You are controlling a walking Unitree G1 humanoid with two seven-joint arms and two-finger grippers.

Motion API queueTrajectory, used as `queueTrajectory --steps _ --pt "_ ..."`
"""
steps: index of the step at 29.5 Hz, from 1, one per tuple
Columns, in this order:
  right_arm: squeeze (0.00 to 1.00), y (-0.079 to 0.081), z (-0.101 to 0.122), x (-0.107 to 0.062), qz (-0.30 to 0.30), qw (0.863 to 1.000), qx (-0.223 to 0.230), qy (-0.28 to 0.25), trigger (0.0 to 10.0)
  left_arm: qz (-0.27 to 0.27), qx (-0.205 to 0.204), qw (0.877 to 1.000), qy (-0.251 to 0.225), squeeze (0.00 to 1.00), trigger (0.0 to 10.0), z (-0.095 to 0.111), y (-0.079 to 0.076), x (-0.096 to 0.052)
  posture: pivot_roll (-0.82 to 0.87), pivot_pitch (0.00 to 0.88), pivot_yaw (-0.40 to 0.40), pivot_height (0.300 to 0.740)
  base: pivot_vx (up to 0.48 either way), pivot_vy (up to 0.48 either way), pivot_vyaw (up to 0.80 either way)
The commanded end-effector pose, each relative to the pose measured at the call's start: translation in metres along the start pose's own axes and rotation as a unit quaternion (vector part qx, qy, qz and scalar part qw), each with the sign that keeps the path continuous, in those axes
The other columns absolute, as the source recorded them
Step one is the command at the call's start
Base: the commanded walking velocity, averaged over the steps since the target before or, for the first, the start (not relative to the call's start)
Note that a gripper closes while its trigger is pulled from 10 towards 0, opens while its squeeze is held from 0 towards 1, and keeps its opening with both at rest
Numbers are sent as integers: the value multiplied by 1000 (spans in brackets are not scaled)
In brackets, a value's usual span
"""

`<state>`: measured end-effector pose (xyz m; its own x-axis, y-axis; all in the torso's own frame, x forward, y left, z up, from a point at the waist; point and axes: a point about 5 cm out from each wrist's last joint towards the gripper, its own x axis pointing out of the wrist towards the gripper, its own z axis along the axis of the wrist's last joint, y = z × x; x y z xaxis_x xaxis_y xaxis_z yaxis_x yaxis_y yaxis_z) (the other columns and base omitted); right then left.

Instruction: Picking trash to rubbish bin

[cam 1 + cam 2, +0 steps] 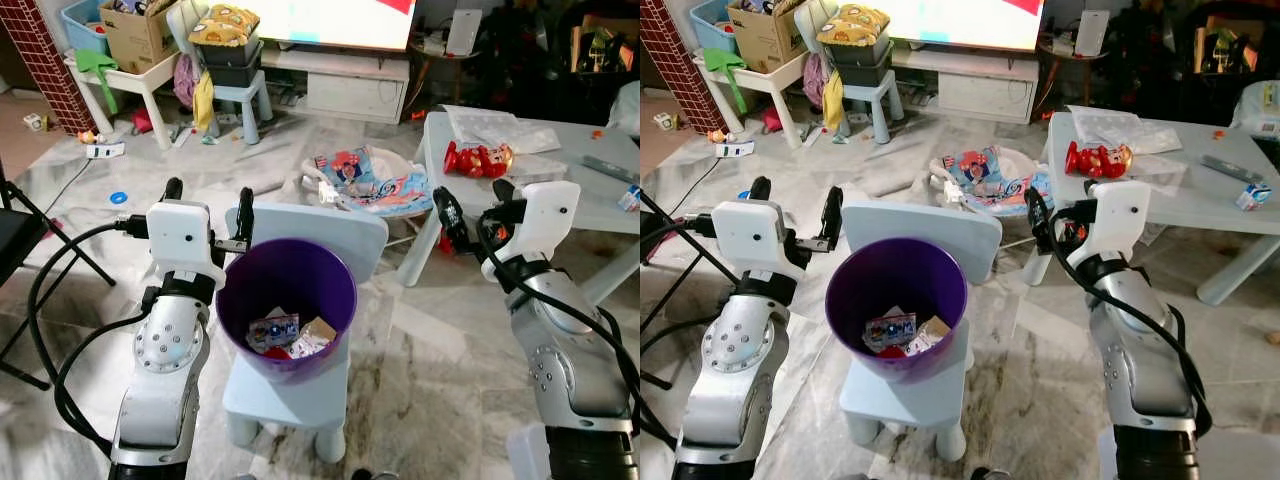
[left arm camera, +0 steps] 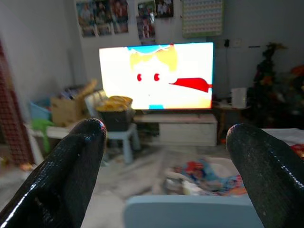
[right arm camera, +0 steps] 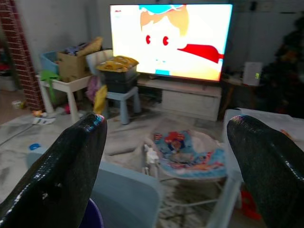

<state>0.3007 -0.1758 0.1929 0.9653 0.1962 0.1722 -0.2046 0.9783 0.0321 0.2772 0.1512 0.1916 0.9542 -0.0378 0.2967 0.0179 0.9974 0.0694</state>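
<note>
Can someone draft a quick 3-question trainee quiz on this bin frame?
1. True or false: the purple bin stands on the floor.
2. Which describes both hands? A) both open, holding nothing B) left shut on a wrapper C) right inside the bin
3. Fill in: the red toy lies on the ____ at the robot's right.

Key
1. False: it stands on a pale blue chair, with wrappers inside.
2. A: the left hand is beside the bin's left rim, the right hand off to the bin's right.
3. Table.
</note>
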Motion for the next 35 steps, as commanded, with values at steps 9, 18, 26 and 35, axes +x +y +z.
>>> queueTrajectory --steps 9,18,26,35 --pt "0 0 9 1 7 1000 -7 -1 10000 21 -38 999 21 0 10000 -1 -1 1 31 97 -92 740 0 0 -776" --pt "0 3 11 3 16 1000 -7 1 10000 19 -49 998 31 0 10000 -1 -6 -2 23 115 -105 740 0 0 -313" --pt "0 4 11 5 23 1000 -10 4 10000 15 -55 998 37 0 10000 -3 -9 -2 20 114 -112 740 0 0 0" --pt "0 7 10 7 33 999 -11 9 10000 21 -60 997 42 0 10000 -4 -9 -3 22 114 -124 740 0 0 0"
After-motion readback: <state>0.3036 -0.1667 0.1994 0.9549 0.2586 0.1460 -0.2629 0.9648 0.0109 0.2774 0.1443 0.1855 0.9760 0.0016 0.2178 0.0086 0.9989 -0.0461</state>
